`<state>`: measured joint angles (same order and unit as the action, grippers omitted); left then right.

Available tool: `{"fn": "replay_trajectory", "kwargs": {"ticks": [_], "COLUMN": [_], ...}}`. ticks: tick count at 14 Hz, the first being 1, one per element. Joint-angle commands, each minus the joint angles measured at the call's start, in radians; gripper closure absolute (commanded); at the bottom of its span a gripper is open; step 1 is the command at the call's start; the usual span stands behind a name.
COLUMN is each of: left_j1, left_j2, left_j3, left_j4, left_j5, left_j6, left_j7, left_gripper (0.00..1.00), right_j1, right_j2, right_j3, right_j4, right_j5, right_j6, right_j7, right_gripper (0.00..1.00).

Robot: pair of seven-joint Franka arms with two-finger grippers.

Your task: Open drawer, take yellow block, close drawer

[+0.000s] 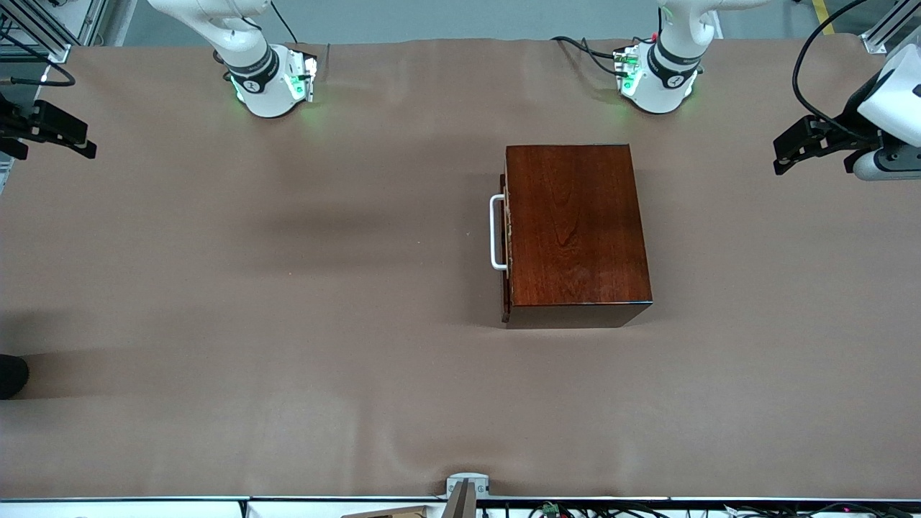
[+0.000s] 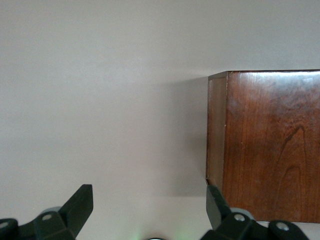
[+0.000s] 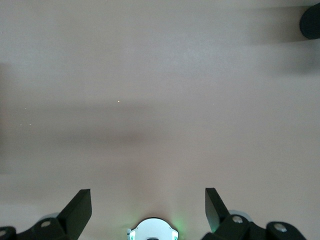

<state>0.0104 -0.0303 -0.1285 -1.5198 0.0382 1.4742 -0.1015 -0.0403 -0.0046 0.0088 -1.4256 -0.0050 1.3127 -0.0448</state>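
The dark reddish-brown wooden box (image 1: 579, 230) stands on the table toward the left arm's end. Its drawer (image 1: 506, 237) is shut, and the white U-shaped handle (image 1: 496, 232) faces the right arm's end. The yellow block is hidden. My left gripper (image 1: 778, 155) hangs open and empty above the table's edge at the left arm's end, apart from the box. The left wrist view shows its open fingers (image 2: 80, 202) and a corner of the box (image 2: 270, 145). My right gripper (image 1: 78, 142) waits open and empty over the edge at the right arm's end, its fingers (image 3: 77, 207) over bare table.
The brown table cover (image 1: 288, 324) is bare around the box. The two arm bases (image 1: 270, 83) (image 1: 658, 79) stand along the edge farthest from the front camera. A dark round object (image 1: 11, 375) sits at the right arm's end, and also shows in the right wrist view (image 3: 311, 20).
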Motion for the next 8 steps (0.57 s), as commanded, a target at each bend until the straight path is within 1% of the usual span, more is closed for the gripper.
{"fn": "replay_trajectory", "kwargs": {"ticks": [1, 8], "left_j1": [0.01, 0.01], "left_j2": [0.01, 0.01], "left_j3": [-0.008, -0.008], "left_j4": [0.023, 0.03], "left_j5": [0.011, 0.012], "left_j6": [-0.008, -0.008], "left_j7": [0.009, 0.002], "left_gripper": [0.0, 0.0], "right_j1": [-0.013, -0.013], "right_j2": [-0.009, -0.011], "right_j3": [0.01, 0.01], "right_j4": [-0.003, -0.003], "right_j5": [-0.01, -0.01], "right_j6": [-0.006, -0.006], "right_j7": [-0.006, -0.006], "right_gripper": [0.0, 0.0]}}
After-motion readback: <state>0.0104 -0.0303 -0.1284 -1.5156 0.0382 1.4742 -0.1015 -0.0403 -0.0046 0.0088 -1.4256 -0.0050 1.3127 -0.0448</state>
